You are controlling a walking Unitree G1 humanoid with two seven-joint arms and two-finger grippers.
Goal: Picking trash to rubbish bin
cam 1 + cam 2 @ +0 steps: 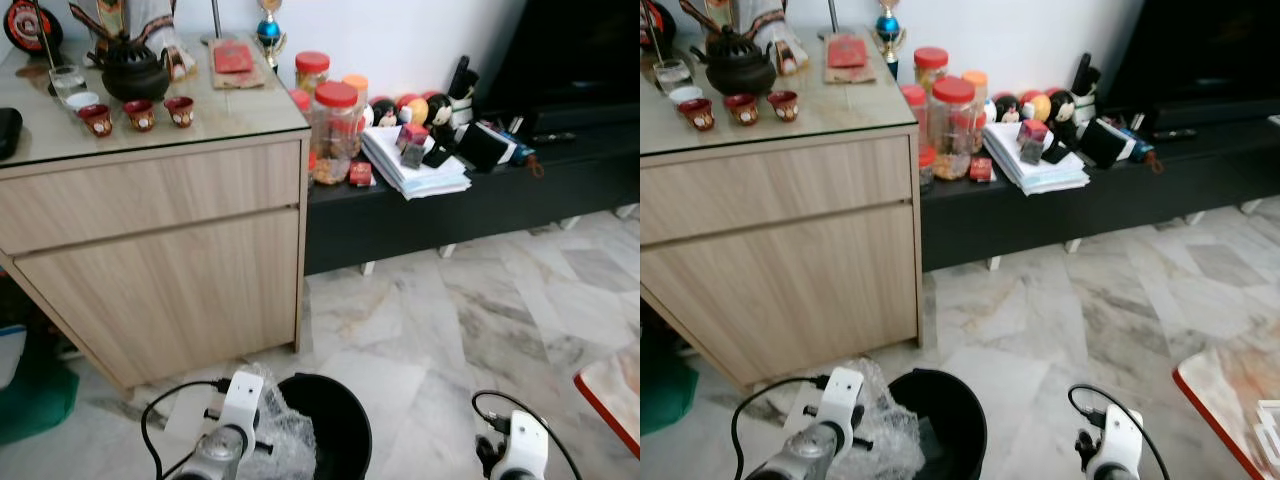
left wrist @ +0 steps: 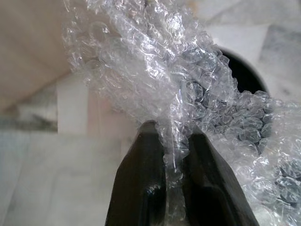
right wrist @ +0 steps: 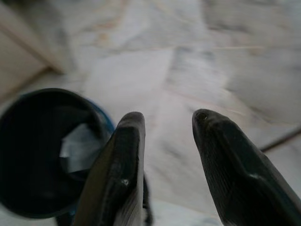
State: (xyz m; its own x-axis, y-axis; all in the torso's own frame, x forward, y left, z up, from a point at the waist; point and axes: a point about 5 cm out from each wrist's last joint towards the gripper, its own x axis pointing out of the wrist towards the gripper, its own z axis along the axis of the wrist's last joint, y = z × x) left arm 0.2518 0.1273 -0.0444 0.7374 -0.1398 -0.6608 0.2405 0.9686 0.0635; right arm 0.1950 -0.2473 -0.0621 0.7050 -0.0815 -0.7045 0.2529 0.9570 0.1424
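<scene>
Two fingers (image 2: 141, 179) pinch bubble wrap (image 2: 155, 80) beside bin (image 1: 325, 420).

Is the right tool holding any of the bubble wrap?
No, the right tool is open with bare floor between its fingers; the bubble wrap is pinched in the left tool.

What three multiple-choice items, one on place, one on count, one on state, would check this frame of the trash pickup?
1. Where is the black bin?
A. on the marble floor by the wooden cabinet
B. on the cabinet top
C. on the black TV bench

2. How many small red cups stand in a row on the cabinet top?
A. one
B. three
C. six

3. What is the left claw doing?
A. hanging open
B. shut on a bottle
C. shut on bubble wrap

Key: 1 A, the bin stands on the floor beside the cabinet; 2 B, three cups show; 3 C, the fingers pinch the wrap, while the right claw is open.
</scene>
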